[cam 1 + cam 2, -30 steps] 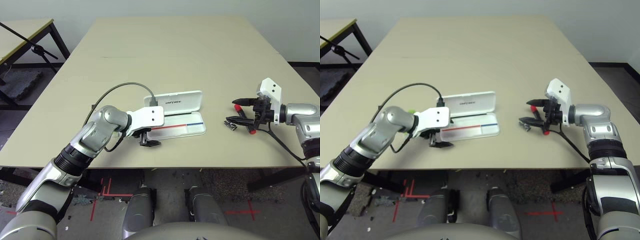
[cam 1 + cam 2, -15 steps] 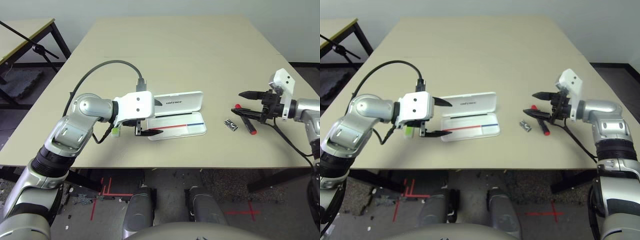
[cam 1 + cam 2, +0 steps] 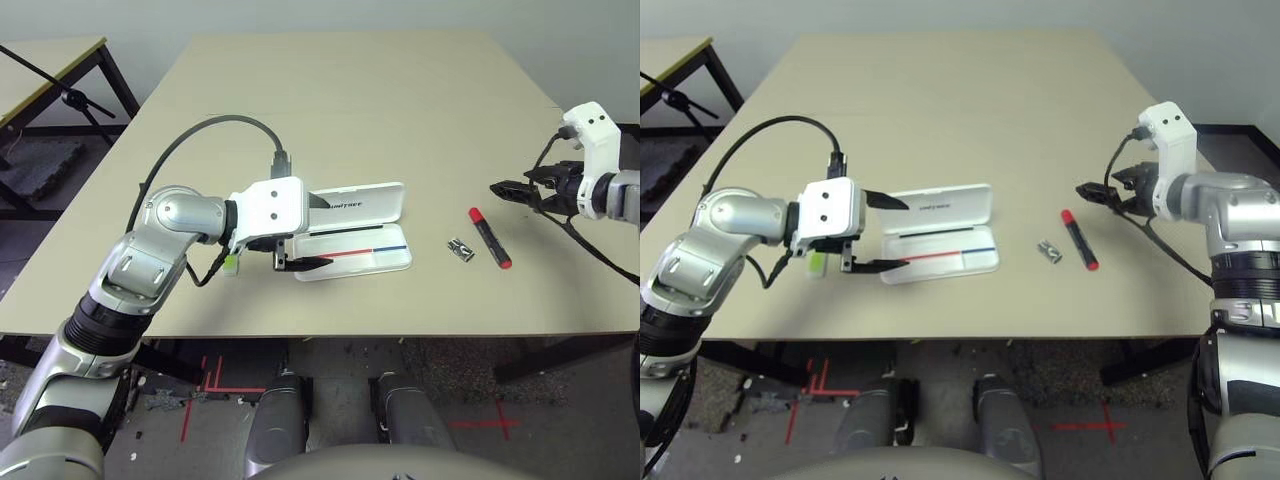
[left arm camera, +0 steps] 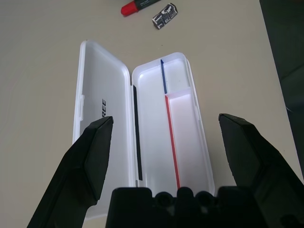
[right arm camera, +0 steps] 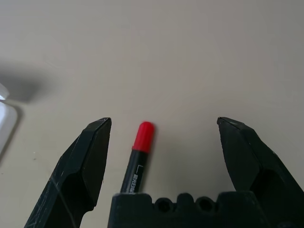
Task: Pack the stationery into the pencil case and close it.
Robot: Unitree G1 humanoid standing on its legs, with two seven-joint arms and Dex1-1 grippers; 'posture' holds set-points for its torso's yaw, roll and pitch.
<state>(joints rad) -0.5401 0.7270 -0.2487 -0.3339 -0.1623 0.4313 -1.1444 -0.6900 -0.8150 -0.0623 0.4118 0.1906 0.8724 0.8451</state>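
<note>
The white pencil case (image 3: 356, 204) lies open on the table, its lid flat behind the tray (image 4: 183, 147) with the red and blue stripe. My left gripper (image 3: 322, 233) hovers open at the case's left end, one finger over the lid and one over the tray's front edge. Just left of the case, a lime-green highlighter (image 3: 231, 264) peeks out from behind that wrist. The red marker (image 3: 489, 237) and the small clip (image 3: 461, 250) lie to the right of the case. Open and holding nothing, my right gripper (image 3: 512, 189) hangs behind and to the right of the marker (image 5: 141, 142).
The beige table (image 3: 350, 110) stretches far behind the case. Its front edge runs close below the case and the marker. A second table (image 3: 50, 60) with a black stand sits off to the far left.
My right gripper has pulled back to the right, away from the marker and clip, which stay on the table. My left gripper has risen and turned at the case's left end, uncovering the highlighter.
</note>
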